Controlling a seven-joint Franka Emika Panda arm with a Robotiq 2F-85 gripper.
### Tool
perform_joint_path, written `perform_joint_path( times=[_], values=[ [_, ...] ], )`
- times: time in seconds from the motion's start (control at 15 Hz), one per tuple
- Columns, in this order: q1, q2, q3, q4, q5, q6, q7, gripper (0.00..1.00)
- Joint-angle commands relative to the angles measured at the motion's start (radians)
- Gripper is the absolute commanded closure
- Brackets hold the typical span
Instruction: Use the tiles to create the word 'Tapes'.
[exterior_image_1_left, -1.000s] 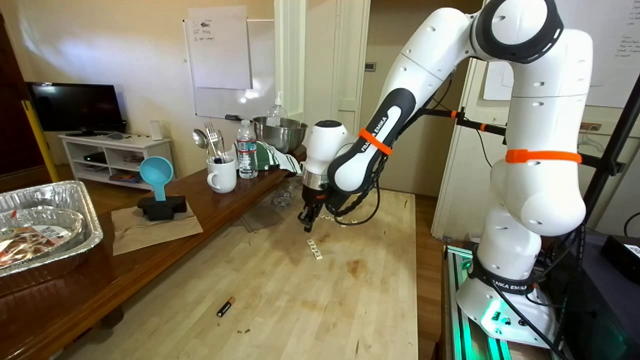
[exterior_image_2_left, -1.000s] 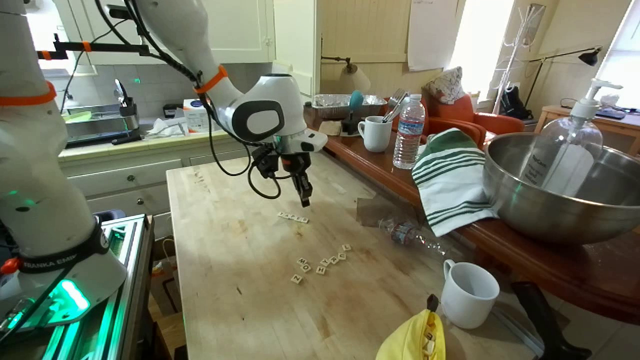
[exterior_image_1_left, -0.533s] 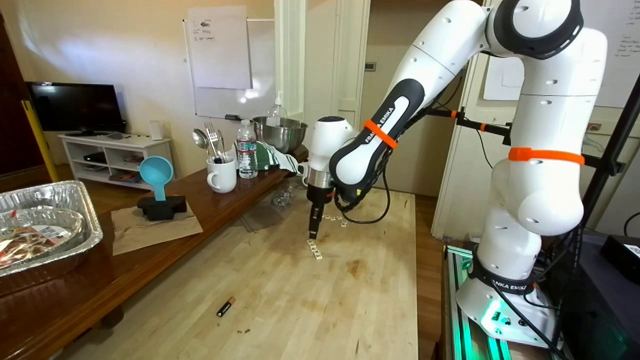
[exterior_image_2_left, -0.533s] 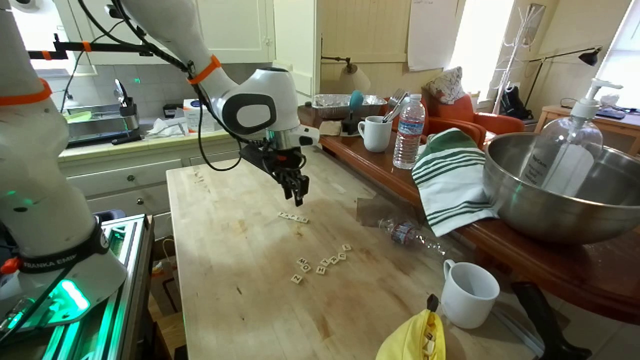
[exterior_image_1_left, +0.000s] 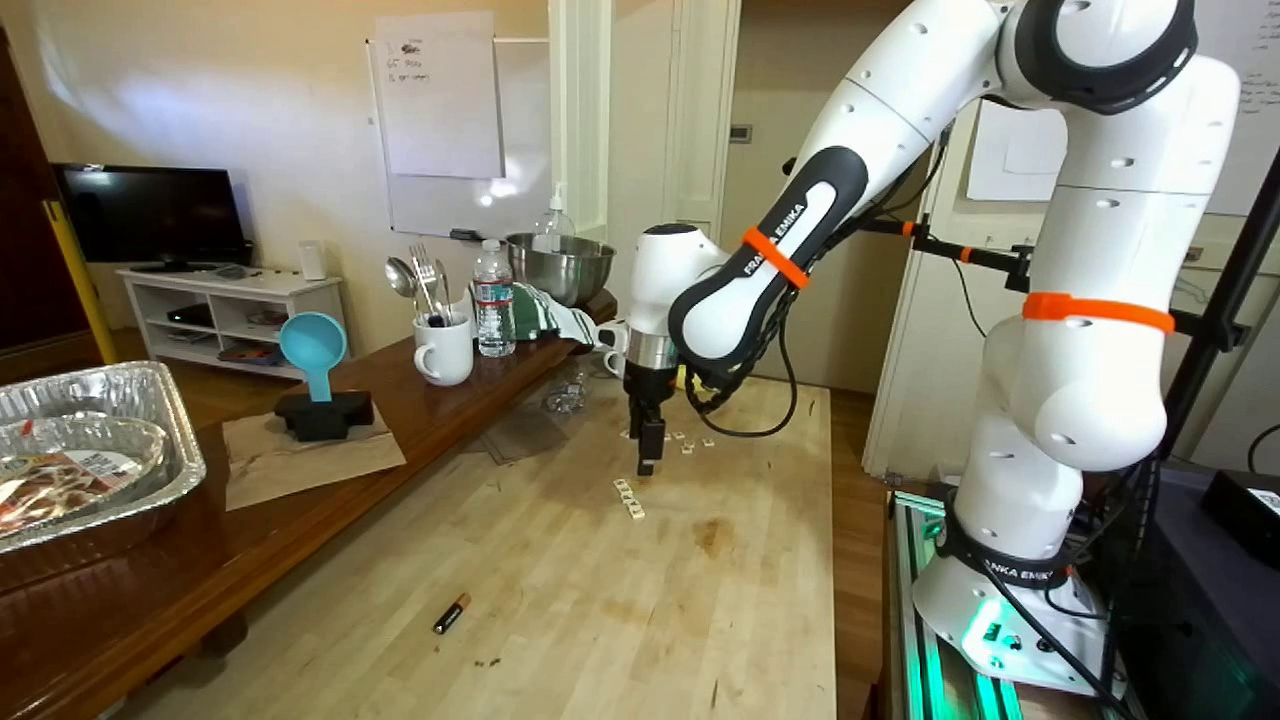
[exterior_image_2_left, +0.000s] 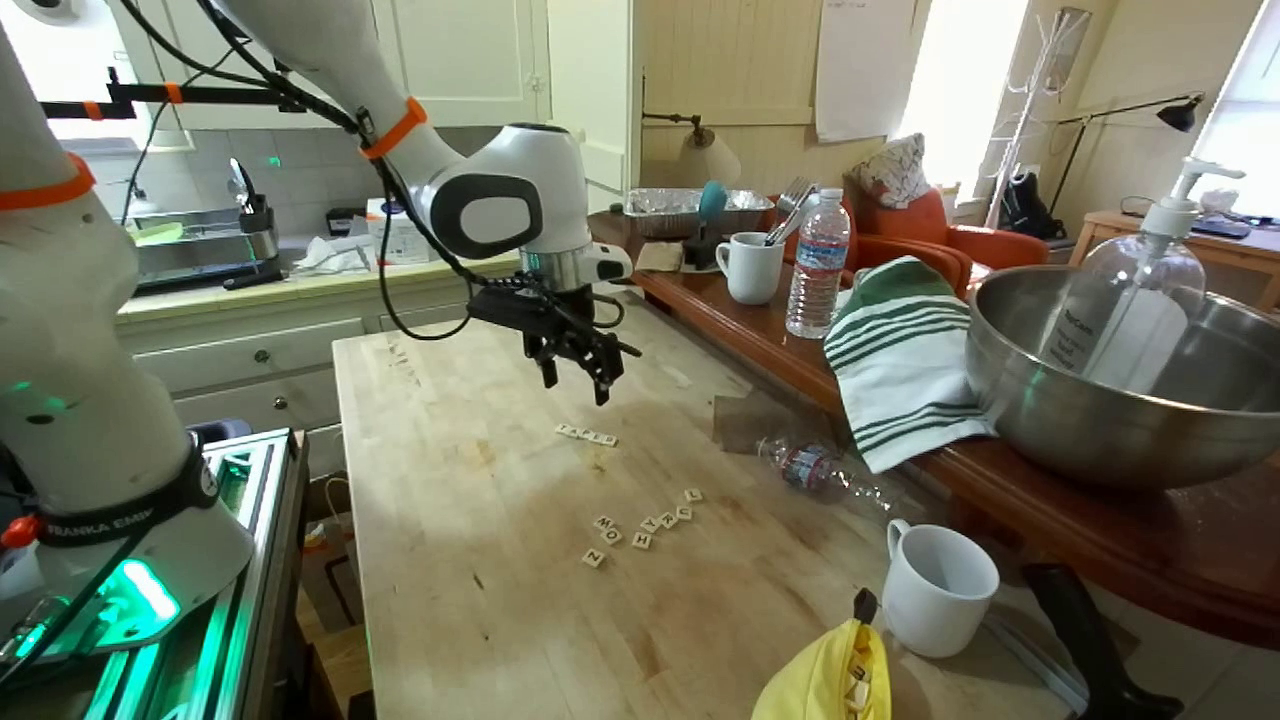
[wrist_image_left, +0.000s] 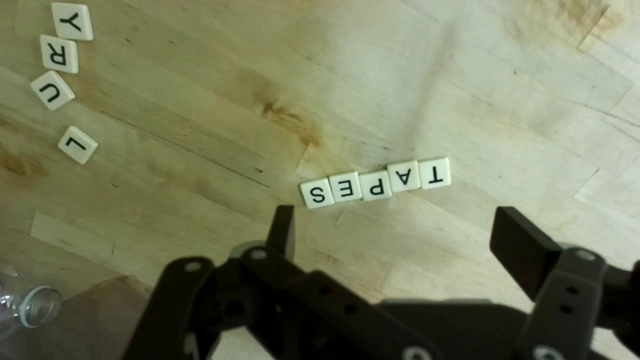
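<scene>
“Pale, stained wood, this table (exterior_image_2_left: 450, 600) — and what lies on it?”

“Five tiles (wrist_image_left: 375, 186), in a tight, slightly uneven row that spells TAPES. Seen from the wrist, the letters stand upside down.”

“Where are they from the gripper (wrist_image_left: 395, 220)?”

“Apart from it. It hangs above the table near the row, its fingers (wrist_image_left: 525, 250) spread wide. In the wrist view the row sits just beyond the fingertips, between the two of them, with the S closer to its finger than the T is to the other.”

“Are those more letters?”

“Loose tiles (exterior_image_2_left: 642, 541), scattered away from the row. L, U, R and Y read clearly in the wrist view.”

“And the containers?”

“Past the loose tiles, in an exterior view, a yellow pouch (exterior_image_2_left: 810, 680) lies unzipped with something pale (exterior_image_2_left: 859, 692) inside, too small to make out. Just beside it stands a white mug (exterior_image_2_left: 935, 612). A clear bottle (exterior_image_2_left: 820, 472) lies on its side, also on the table.”

“What about the ledge (exterior_image_1_left: 430, 412)?”

“Another mug (exterior_image_1_left: 444, 350) there holds cutlery (exterior_image_1_left: 425, 275) next to an upright bottle (exterior_image_1_left: 494, 310). A steel bowl (exterior_image_2_left: 1120, 440) has a pump bottle (exterior_image_2_left: 1135, 315) leaning in it. Well apart from the bowl — a foil tray (exterior_image_1_left: 182, 430) with a smaller foil pan (exterior_image_1_left: 110, 437) inside; its contents I can't name.”
</scene>
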Motion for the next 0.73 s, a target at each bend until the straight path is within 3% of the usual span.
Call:
perform_joint_path(
  times=[0.0,0.67],
  values=[
    [-0.008,-0.054,0.003,-0.028,0.021,-0.039,-0.09,0.0],
    [-0.003,-0.047,0.001,-0.012,0.002,-0.022,-0.08,0.0]
  ],
)
